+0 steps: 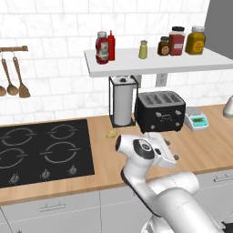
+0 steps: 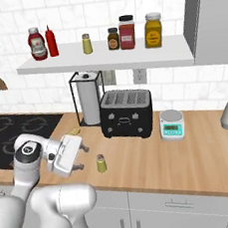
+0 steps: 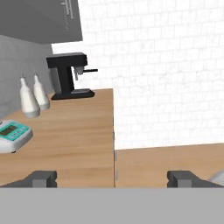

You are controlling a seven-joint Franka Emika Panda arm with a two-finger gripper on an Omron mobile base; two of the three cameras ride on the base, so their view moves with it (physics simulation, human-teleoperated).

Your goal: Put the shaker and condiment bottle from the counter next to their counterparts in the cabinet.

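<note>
The arm rises from the base, bends at its elbow above the front edge of the bench (image 2: 200, 151), and carries the hand low and level over the wood. In the right base view the tool (image 2: 83, 157) points sideways toward the shaker (image 2: 101, 163); its fingers stand spread as wide as they go, with nothing between them. In the hand view the two fingertips (image 3: 41, 178) sit far apart at the bottom, looking along the bench toward a black coffee machine (image 3: 69, 76), two white bottles (image 3: 29, 99) and a scale (image 3: 12, 133).

The shaker stands upright on the bench, grey cap up, long axis vertical, just beside the open tool but apart from it, in front of the toaster (image 2: 126, 113). In the left base view the arm hides it.

The condiment bottle (image 1: 102, 47) is on the shelf (image 1: 159, 63), upright with its white cap on top, at the left end. It stands just beside the slim red squeeze bottle (image 1: 111, 45), whose nozzle points up. Farther right on the shelf stands the olive shaker (image 1: 143, 49), upright and alone, then three jars: a small dark one (image 1: 164, 46), a red one (image 1: 176, 41) and a yellow one (image 1: 195, 40), close together.

Under the shelf a paper towel roll (image 1: 123, 106) stands in a black wire holder beside the toaster. A small yellowish lump (image 1: 111, 133) lies on the bench near the roll. The cooktop (image 1: 41, 150) lies at the left, with wooden spoons (image 1: 13, 77) hanging above it.
</note>
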